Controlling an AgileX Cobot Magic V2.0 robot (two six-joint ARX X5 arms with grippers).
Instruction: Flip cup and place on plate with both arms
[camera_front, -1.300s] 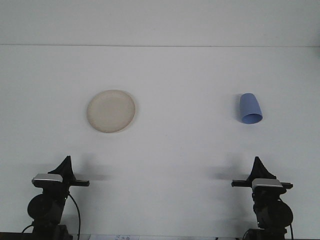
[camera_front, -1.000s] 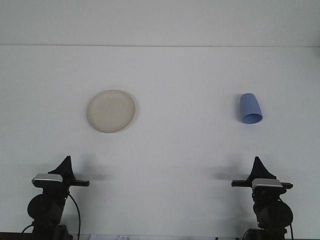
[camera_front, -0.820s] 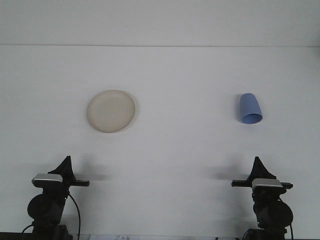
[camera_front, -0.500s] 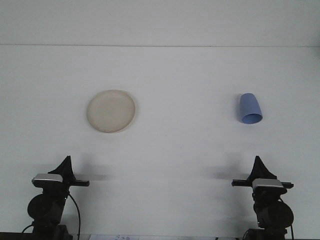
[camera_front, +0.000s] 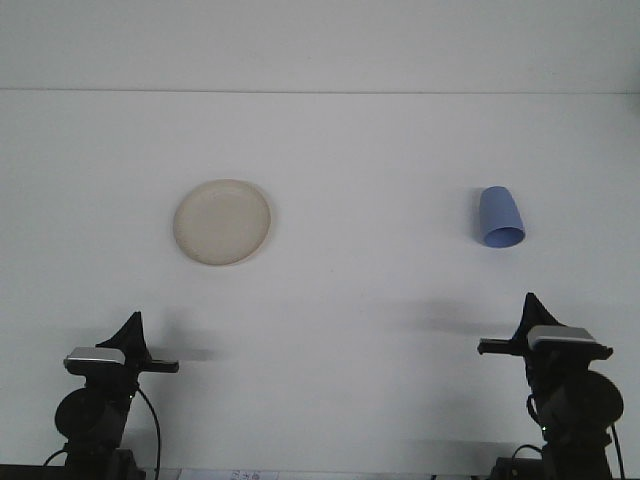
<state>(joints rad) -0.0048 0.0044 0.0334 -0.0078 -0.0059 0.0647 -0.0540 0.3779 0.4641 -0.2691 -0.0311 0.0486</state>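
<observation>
- Two grippers sit low, near the table's (camera_front: 400, 300) front edge.
- Left gripper (camera_front: 132, 322): below the plate (camera_front: 222, 222), well apart.
- Blue cup (camera_front: 500, 217): lying tipped, far right of the plate.
- Right gripper (camera_front: 529, 303): below the cup, not touching.

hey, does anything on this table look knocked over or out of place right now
Only the blue cup: it looks to be lying on its side on the right of the white table, with its open mouth facing the camera, rather than standing. The cream plate sits flat and bare on the left. Nothing looks spilled or damaged.
</observation>
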